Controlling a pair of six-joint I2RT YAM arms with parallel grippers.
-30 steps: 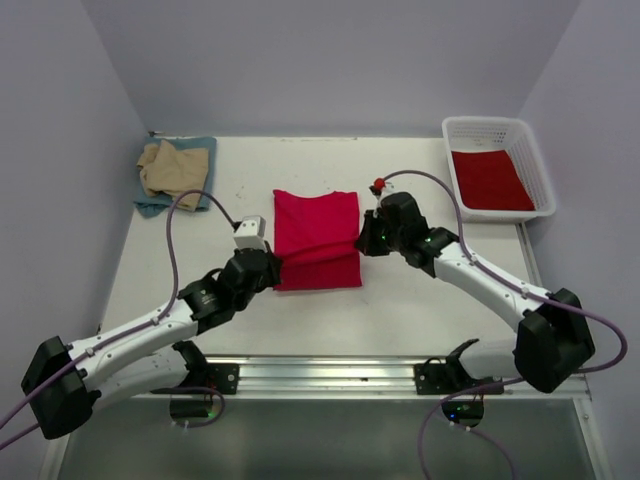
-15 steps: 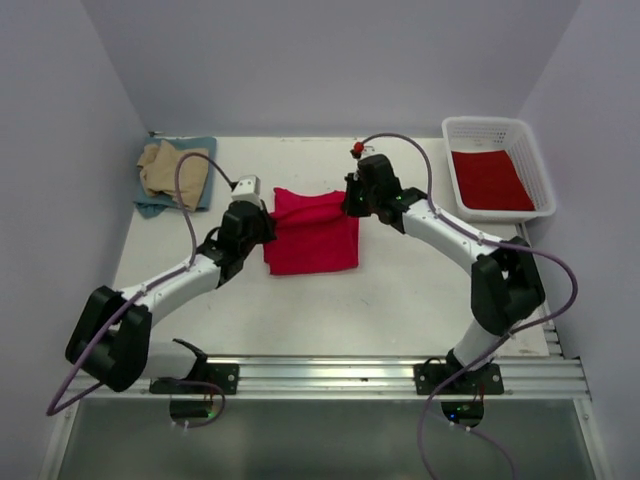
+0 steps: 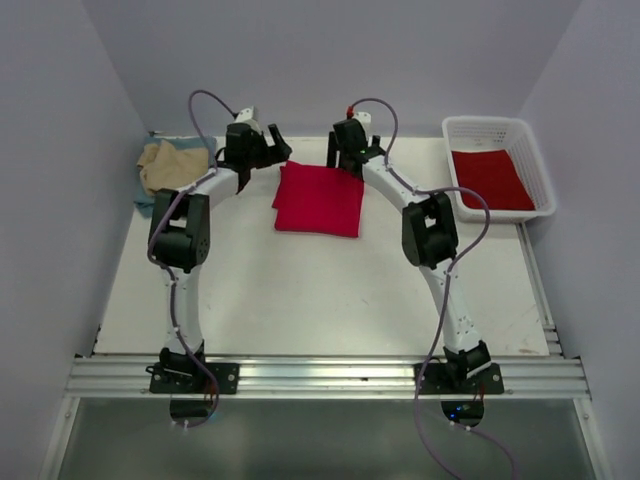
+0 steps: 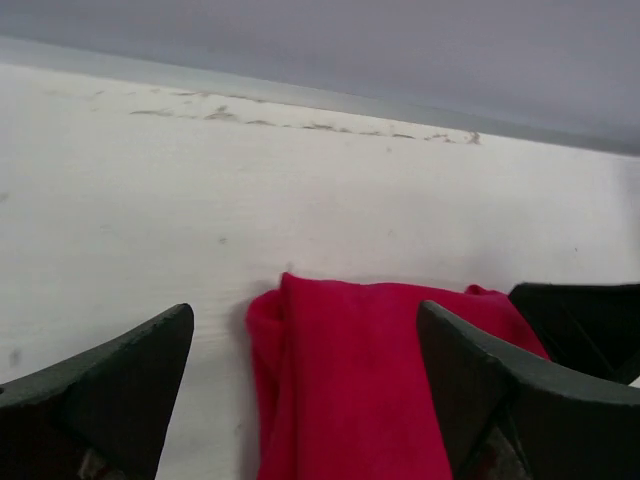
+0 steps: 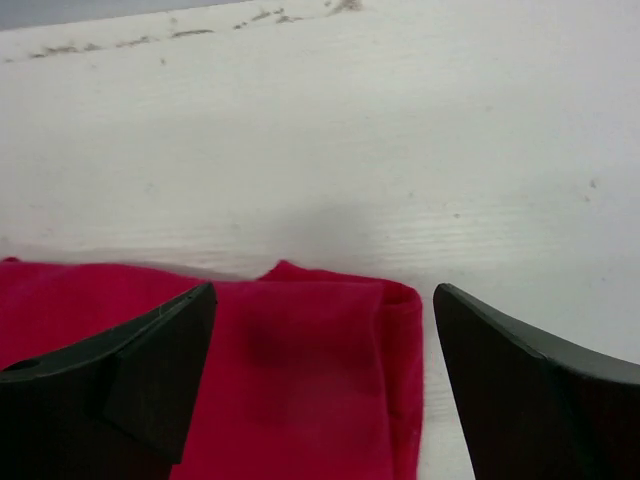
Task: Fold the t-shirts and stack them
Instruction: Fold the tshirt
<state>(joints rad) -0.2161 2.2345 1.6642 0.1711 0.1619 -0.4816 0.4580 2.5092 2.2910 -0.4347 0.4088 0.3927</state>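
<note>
Red t-shirt [image 3: 318,198], folded over since a second ago, lies flat on surface [image 3: 300,290] left of white basket [image 3: 486,121]; left pincer [image 4: 302,308] and right pincer [image 5: 323,290] just sprung wide, empty, at its far edge, so fold looks done, stacking pending.

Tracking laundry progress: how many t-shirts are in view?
4: a folded red shirt mid-table, a second red shirt in the basket, a tan shirt atop a blue-grey shirt far left. More may be hidden underneath.
</note>
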